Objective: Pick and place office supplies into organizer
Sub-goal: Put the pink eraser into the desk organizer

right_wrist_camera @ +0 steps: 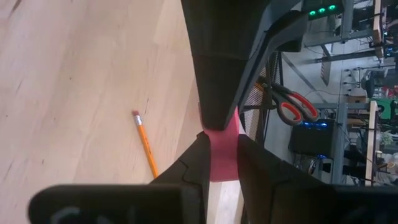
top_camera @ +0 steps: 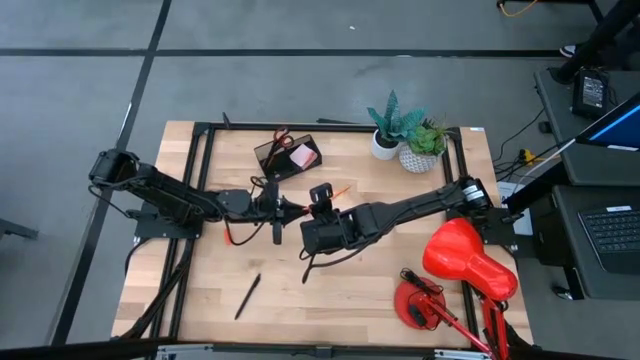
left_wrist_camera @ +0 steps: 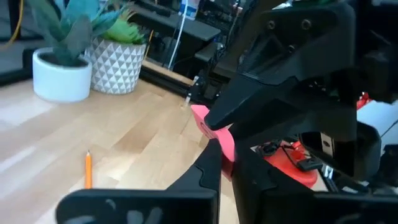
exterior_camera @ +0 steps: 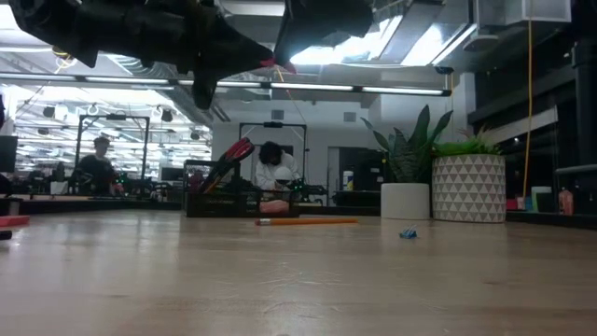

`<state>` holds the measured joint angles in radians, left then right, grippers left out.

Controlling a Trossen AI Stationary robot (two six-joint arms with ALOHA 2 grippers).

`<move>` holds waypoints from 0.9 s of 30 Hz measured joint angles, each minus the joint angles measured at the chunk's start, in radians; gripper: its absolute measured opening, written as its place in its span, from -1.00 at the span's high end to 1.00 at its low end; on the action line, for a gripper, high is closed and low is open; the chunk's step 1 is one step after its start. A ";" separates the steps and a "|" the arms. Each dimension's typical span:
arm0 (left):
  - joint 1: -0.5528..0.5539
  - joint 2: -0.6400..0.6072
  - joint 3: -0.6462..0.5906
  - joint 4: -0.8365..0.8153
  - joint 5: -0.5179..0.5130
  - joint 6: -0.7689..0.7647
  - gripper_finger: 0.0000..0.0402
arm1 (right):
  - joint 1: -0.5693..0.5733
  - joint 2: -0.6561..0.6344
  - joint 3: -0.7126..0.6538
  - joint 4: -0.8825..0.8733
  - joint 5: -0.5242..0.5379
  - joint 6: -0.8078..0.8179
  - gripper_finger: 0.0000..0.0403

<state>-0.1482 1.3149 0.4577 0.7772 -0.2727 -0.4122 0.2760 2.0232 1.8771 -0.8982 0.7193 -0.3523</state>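
Eraser: you have a small pink eraser (right_wrist_camera: 224,155) in the air above the middle of the table, pinched from both sides at once.
Left gripper (top_camera: 296,208): its fingers are together on one end of the eraser; your left wrist view shows the pink piece (left_wrist_camera: 214,127) between its dark fingers.
Right gripper (top_camera: 321,196): its fingers are clamped on the other end, meeting the left gripper tip to tip.
Organizer (top_camera: 287,156): it sits at the table's far edge, with red-handled scissors (top_camera: 281,138) standing in it and a pink sticky-note pad (top_camera: 302,156) in it beside them.
Pencil (right_wrist_camera: 146,143): the orange pencil lies flat on the wood partly under the right gripper.
Pen (top_camera: 248,296): a black pen lies alone on the near part of the table, well apart from the rest.
Only in the low view: a tiny blue thing (exterior_camera: 408,233) on the wood near the pots; you cannot tell what it is.
Table (top_camera: 380,290): pale wood planks; two potted plants (top_camera: 410,135) at the far right, a red desk lamp (top_camera: 455,270) at the near right.
Room: grey floor around; the low view shows two people (exterior_camera: 97,163) seated far behind.
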 joint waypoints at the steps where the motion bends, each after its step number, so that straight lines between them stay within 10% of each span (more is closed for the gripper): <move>1: -0.005 0.001 -0.001 0.010 -0.004 0.023 0.94 | 0.001 -0.001 0.000 0.002 0.002 0.003 0.67; 14: -0.013 -0.003 -0.001 0.005 -0.023 0.096 0.97 | -0.001 -0.002 0.000 0.008 -0.002 0.032 0.62; 27: 0.034 -0.005 0.005 -0.004 -0.025 0.122 0.97 | 0.008 0.001 0.000 -0.043 0.041 0.070 -0.04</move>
<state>-0.1144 1.3102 0.4625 0.7733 -0.2977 -0.2901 0.2840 2.0237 1.8771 -0.9415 0.7603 -0.2826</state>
